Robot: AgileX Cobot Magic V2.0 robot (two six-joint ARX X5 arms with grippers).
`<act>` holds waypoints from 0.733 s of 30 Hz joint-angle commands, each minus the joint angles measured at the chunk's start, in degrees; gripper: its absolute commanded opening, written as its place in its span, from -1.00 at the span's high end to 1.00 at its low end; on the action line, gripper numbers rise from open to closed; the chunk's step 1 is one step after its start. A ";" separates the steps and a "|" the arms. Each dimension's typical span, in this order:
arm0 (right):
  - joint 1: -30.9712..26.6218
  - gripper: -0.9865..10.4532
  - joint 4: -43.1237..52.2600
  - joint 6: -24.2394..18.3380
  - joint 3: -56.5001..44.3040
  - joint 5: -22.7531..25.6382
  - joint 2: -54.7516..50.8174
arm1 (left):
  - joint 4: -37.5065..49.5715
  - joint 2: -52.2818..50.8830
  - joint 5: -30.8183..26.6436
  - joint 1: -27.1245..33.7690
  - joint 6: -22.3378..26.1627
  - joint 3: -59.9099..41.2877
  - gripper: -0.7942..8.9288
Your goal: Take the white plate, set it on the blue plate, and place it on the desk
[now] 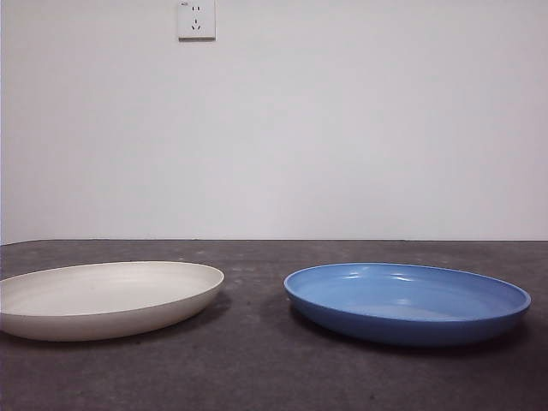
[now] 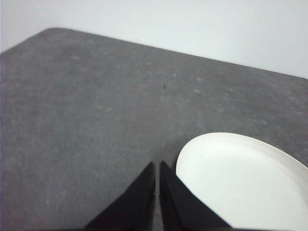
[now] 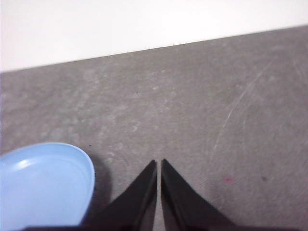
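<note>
In the front view we see the white plate and the blue plate resting side by side on the dark grey worktop, well apart with a bare strip of speckled surface between them; neither arm shows here, and a wall socket sits high on the pale wall behind. In the left wrist view we find the left gripper held above the worktop with its fingers pressed together, only a thin slit between the tips; the white plate lies just beside them, its rim close to one finger but not touching it. In the right wrist view we see the right gripper likewise with its fingers closed tip to tip and holding nothing; the blue plate lies near them on the other side, apart from the fingers, on the worktop.
</note>
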 commanded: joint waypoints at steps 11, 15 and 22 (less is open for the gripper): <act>0.11 0.82 -3.06 11.80 14.08 -7.43 9.73 | 2.01 15.69 4.68 -2.62 -5.77 16.09 0.80; 0.11 0.82 -6.75 11.34 20.52 -12.83 15.61 | -2.12 22.73 8.98 -5.14 -5.29 23.78 0.80; 0.26 0.82 -17.18 8.17 32.98 -22.23 25.09 | -5.86 32.63 10.80 -9.75 -4.31 36.94 0.80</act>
